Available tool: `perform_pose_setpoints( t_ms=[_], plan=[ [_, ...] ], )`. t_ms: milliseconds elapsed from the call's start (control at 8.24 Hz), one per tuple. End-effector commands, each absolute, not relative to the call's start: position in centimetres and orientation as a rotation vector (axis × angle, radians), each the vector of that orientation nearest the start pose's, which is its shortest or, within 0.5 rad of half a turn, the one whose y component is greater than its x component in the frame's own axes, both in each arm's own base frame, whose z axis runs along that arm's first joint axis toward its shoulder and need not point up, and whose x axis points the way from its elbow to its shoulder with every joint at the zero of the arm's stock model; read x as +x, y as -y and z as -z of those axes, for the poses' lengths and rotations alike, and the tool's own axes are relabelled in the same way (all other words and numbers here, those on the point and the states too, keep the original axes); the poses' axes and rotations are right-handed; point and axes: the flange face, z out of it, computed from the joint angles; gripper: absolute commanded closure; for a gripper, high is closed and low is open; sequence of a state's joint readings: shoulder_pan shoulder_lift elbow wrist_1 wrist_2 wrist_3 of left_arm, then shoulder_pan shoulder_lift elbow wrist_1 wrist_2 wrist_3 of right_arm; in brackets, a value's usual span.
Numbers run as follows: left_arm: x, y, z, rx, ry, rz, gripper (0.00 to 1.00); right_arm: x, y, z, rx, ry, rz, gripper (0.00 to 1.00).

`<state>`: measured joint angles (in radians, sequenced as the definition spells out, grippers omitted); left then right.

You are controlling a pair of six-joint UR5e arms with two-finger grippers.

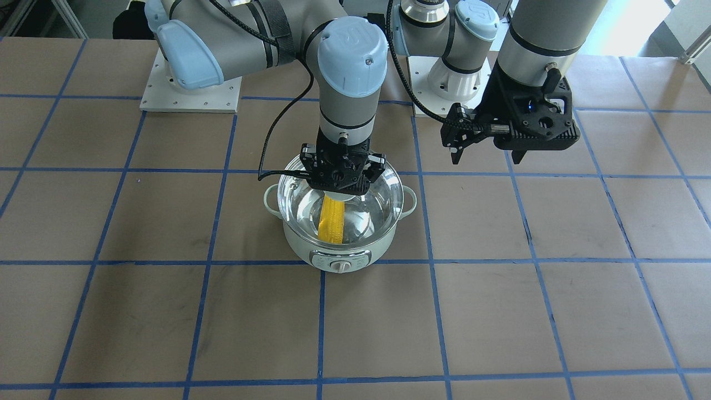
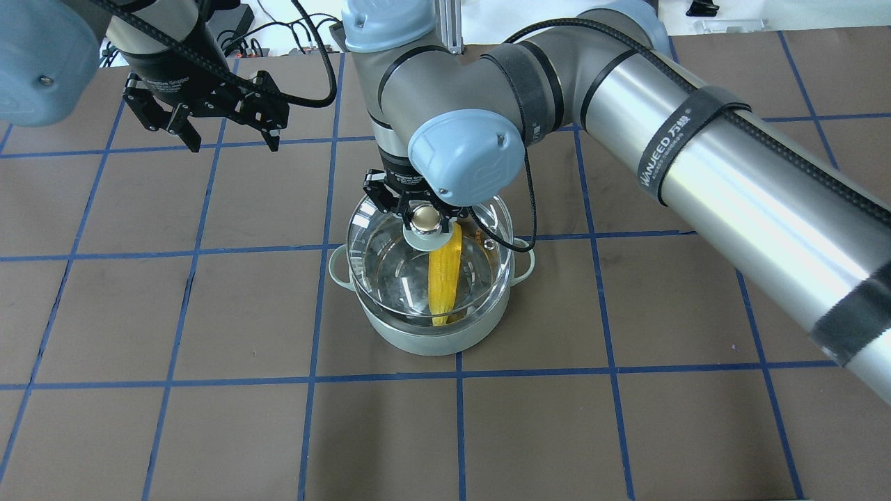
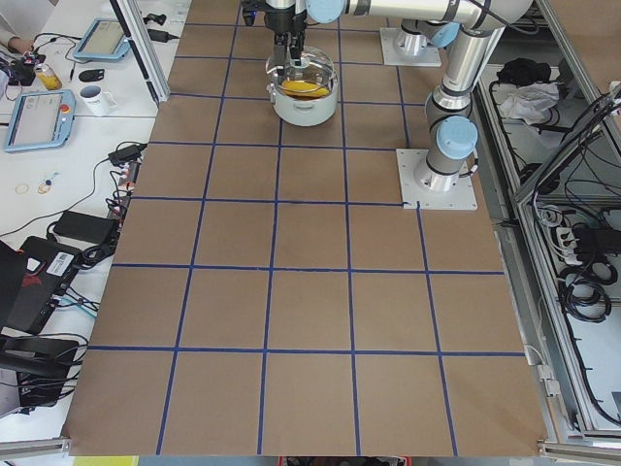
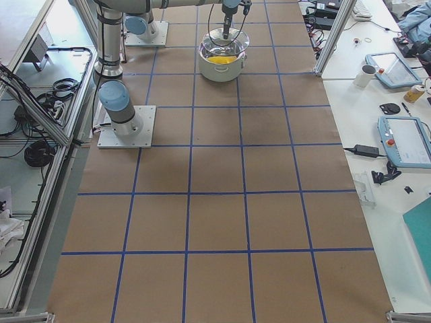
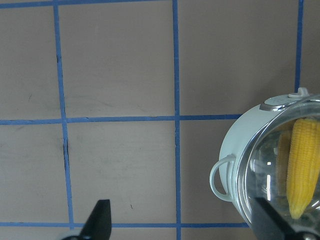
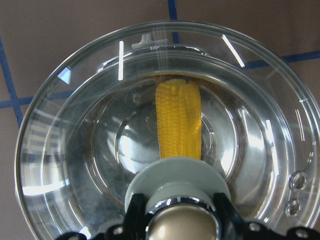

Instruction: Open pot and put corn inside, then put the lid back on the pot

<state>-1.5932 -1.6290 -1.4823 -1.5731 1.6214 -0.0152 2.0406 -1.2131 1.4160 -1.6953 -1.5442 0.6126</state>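
The mint-green pot (image 1: 311, 253) stands mid-table and also shows in the overhead view (image 2: 418, 341). The yellow corn (image 1: 332, 221) lies inside it, seen through the glass in the overhead view (image 2: 444, 278) and the right wrist view (image 6: 178, 120). My right gripper (image 2: 426, 219) is shut on the beige knob (image 6: 182, 227) of the clear glass lid (image 2: 376, 250). It holds the lid level, a little above the pot's rim and centred over it. My left gripper (image 2: 235, 142) is open and empty, raised beside the pot, which shows at the right edge of its wrist view (image 5: 235, 150).
Brown table cover with a blue tape grid (image 1: 433, 261). The arm base plates (image 1: 191, 94) sit at the robot's side of the table. The right arm's black cable (image 1: 272, 150) hangs close to the pot's rim.
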Motion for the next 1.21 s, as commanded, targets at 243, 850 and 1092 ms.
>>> perform_pose_setpoints(
  t_ms=[243,850,1092],
  plan=[
    [-14.0,51.0,-49.8,0.023,-3.089,0.023,0.00,40.3,49.0,-35.4,0.247,-3.128,-0.122,0.87],
    [-14.0,50.6,-50.1,0.023,-3.090,0.020,0.00,40.3,49.0,-35.3,0.230,-3.124,-0.113,0.86],
    [-14.0,50.8,-50.0,0.023,-3.089,0.018,0.00,40.3,49.0,-35.2,0.230,-3.126,-0.114,0.86]
  ],
)
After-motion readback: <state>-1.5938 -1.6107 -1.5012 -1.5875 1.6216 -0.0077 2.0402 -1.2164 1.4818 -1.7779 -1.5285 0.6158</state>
